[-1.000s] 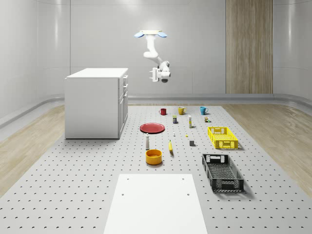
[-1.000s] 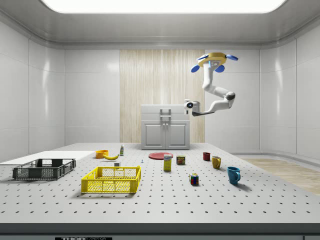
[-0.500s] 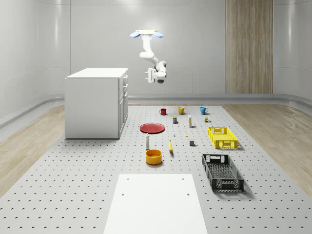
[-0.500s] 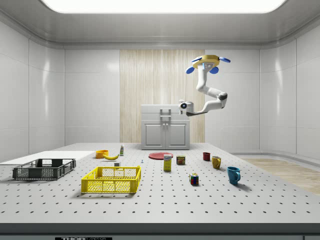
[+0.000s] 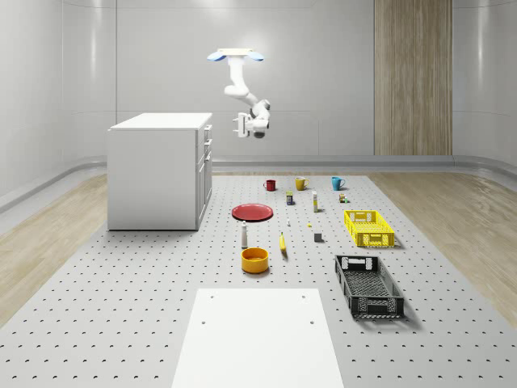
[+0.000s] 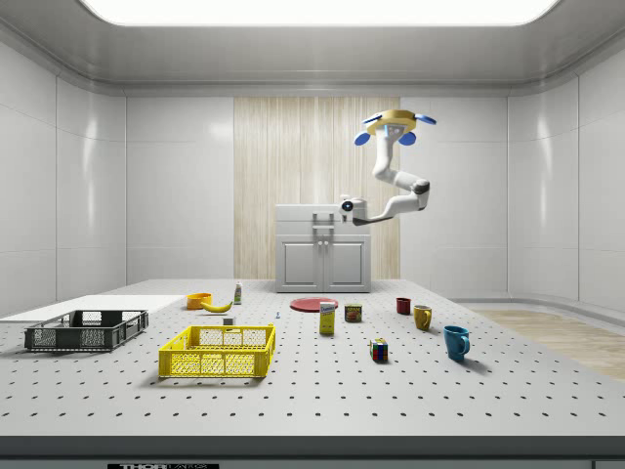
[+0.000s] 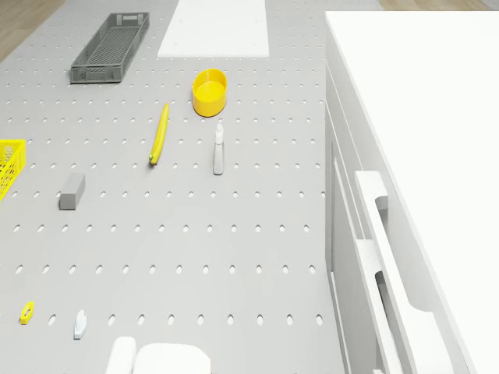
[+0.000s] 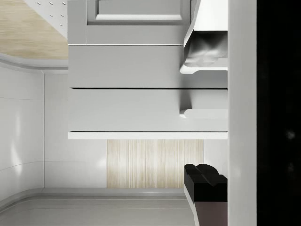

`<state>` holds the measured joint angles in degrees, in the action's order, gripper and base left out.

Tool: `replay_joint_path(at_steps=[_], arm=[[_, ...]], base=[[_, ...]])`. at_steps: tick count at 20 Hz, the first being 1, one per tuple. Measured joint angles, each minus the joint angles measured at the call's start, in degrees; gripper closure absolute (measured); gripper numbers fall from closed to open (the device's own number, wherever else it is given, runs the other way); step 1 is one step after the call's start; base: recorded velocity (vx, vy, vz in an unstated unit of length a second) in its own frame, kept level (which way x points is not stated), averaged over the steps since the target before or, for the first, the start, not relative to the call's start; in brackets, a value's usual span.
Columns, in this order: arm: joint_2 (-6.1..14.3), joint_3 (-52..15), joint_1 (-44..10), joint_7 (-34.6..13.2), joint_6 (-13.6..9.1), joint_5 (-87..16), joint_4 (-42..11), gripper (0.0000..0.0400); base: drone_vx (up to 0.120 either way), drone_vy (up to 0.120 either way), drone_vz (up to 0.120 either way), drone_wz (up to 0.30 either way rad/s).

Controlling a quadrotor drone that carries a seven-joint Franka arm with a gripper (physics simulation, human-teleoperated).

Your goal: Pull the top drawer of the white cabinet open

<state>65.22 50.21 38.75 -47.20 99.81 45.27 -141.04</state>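
Two things matter for the coming move, the gripper (image 5: pixel 241 128) and the top drawer (image 5: pixel 208 134) of the white cabinet (image 5: pixel 153 174). In the whole-scene view the drone (image 5: pixel 235 56) hovers high over the table (image 5: pixel 121 307), beside the cabinet's front and above its top. The arm hangs down and bends toward that front. The gripper is at about the height of the top drawer, on the view's right of it and clearly apart from it, so the drawer lies toward the view's left from the gripper. In the side view the cabinet's front faces the camera. The gripper is seen near the upper edge of the cabinet, a little to the view's right of the top handle (image 6: pixel 323 217), and the drone is further to the right and higher. In the drone view the top handle is a long white bar which runs level along the drawer front, just under the cabinet's top, with a second bar below it. In the wrist view the camera looks at the drawer fronts, and the top handle is off to one side, not centered. Whether the gripper is wide or narrow, I cannot tell. I judge that the gripper must first line up with the middle of the bar and then close the gap, across the bar's long axis.
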Motion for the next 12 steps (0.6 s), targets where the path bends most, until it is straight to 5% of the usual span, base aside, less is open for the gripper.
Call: replay_joint_path(at_steps=[3, 12], arm=[[0.3, 0.07, 0.26, -0.21, 0.25, -0.25, -0.04, 0.0095], [1.12, 0.27, 0.97, -0.78, 0.92, -0.94, -0.14, 0.0095]], base=[[0.12, -0.093, 0.0, 0.0], [0.12, 0.0, 0.0, 0.0]])
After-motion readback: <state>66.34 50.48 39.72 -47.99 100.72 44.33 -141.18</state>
